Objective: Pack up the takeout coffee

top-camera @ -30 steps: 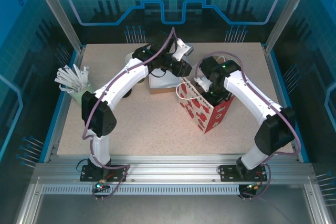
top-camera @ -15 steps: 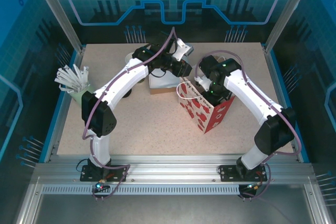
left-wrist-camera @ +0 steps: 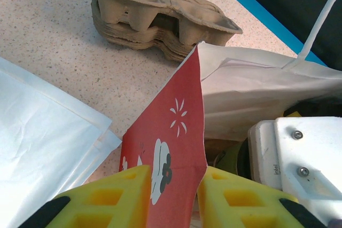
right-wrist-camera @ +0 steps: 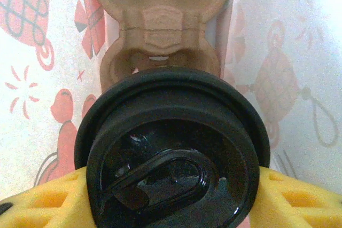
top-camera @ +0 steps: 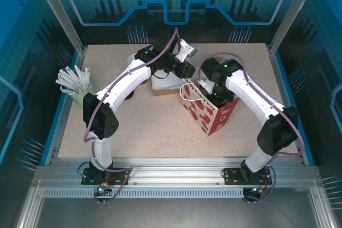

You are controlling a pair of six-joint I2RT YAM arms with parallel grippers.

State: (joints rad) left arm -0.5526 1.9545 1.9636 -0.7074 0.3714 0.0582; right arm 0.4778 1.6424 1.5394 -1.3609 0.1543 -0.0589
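The right arm has shifted a touch: its elbow has swung slightly inward and the wrist has nudged toward the left arm, which hasn't budged. Everything on the table sits as it did.

Closest to the right wrist camera, the right gripper [right-wrist-camera: 171, 201] has its yellow foam pads [right-wrist-camera: 43, 198] pressed against either side of the takeout coffee [right-wrist-camera: 171, 153]. Its round black plastic lid faces the lens and the cup body is hidden beneath. So the coffee is held, inside the red-and-white printed paper gift bag [top-camera: 206, 115], with printed walls rising on both sides. Beyond the lid lies a brown moulded-pulp cup tray [right-wrist-camera: 160, 30] on the bag's floor, with an empty pocket showing just past the lid's rim.

Over on the left wrist view, the left gripper [left-wrist-camera: 173, 196] is pinched narrow on the bag's red rim panel [left-wrist-camera: 171, 132], keeping the mouth open. Past it lie flat white paper bags [left-wrist-camera: 43, 132], and farther back a stack of brown pulp trays [left-wrist-camera: 160, 20] rests on the speckled table [left-wrist-camera: 64, 52]. From above, a pale mint cup of white sticks [top-camera: 79, 85] stands well apart at the left edge.

My read is that this is well along. The coffee is in the bag but not yet seated or let go. Still to come: lower it into the pocket, release, and draw both arms out.
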